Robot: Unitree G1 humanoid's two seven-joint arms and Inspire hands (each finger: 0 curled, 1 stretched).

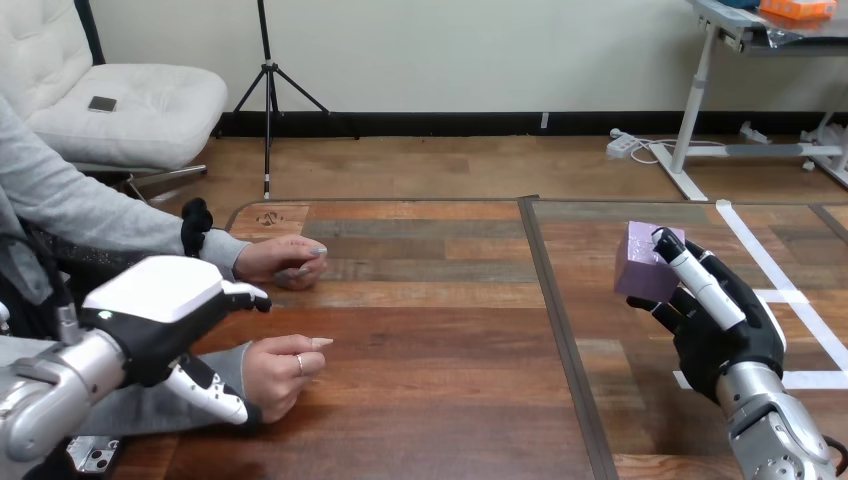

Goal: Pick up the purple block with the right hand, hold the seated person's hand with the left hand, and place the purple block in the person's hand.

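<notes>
The purple block (pixel 645 262) is off the table at the right, with my right hand (pixel 715 325) shut on it from below and from the side. At the left, my left hand (pixel 160 305) is over the wrist of the person's nearer hand (pixel 285 368), which rests loosely curled on the table. It does not grip that wrist. The person's farther hand (pixel 283 260) lies on the table behind it, apart from both my hands.
The wooden table (pixel 440 330) has a dark seam (pixel 560 320) running front to back through its middle. White tape lines (pixel 790 310) mark the surface at the far right, under and beside my right hand.
</notes>
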